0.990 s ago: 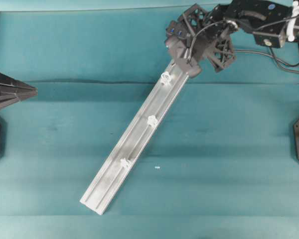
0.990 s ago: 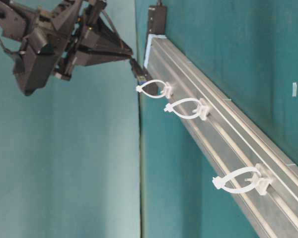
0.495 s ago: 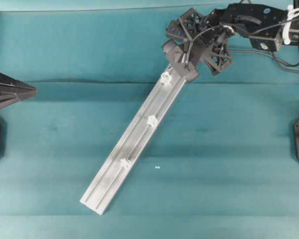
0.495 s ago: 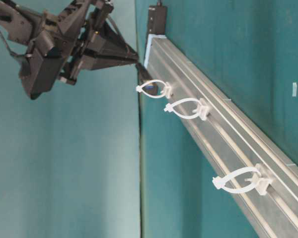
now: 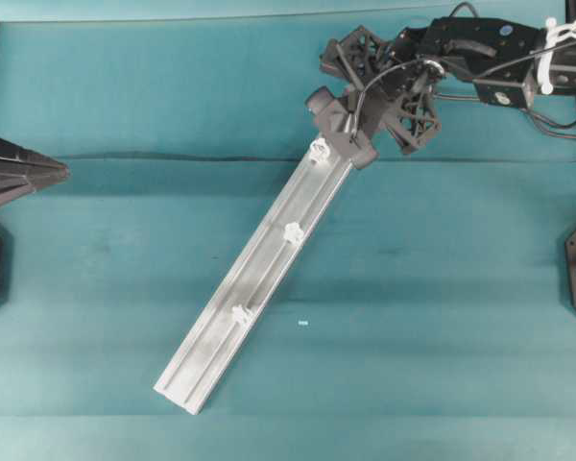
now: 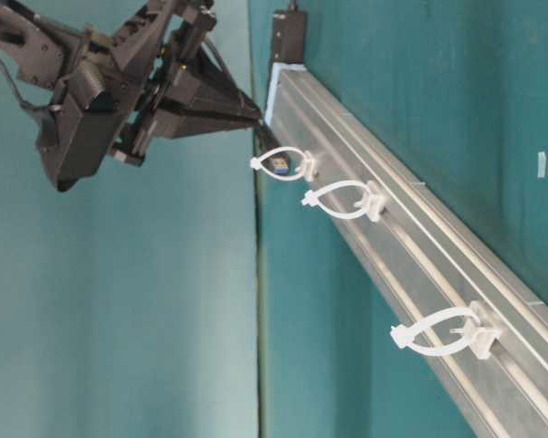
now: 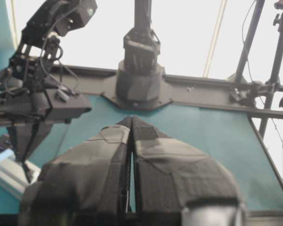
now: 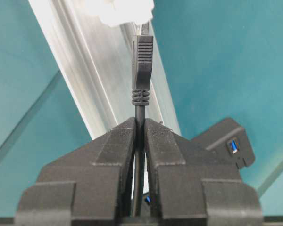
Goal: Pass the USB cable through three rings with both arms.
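Observation:
In the right wrist view my right gripper (image 8: 140, 121) is shut on the USB cable just behind its black plug (image 8: 142, 61). The plug points up at the first ring (image 8: 120, 9) over the silver rail (image 8: 85, 70). At table level the gripper tip (image 6: 258, 119) hovers by that ring (image 6: 283, 162), and the plug's blue tip shows inside the loop. The three rings (image 5: 318, 149), (image 5: 293, 231), (image 5: 239, 314) stand in a row along the rail (image 5: 221, 336). My left gripper (image 5: 65, 173) rests shut and empty at the left edge, far from the rail.
The black hub (image 8: 226, 141) lies on the teal cloth at the rail's top end (image 5: 338, 120). The right arm (image 5: 490, 48) and its wiring stretch over the top right corner. A small white scrap (image 5: 302, 323) lies right of the rail.
The right gripper has slid along the rail toward the first ring, carrying the plug from just outside the loop into it. The left arm has stayed still.

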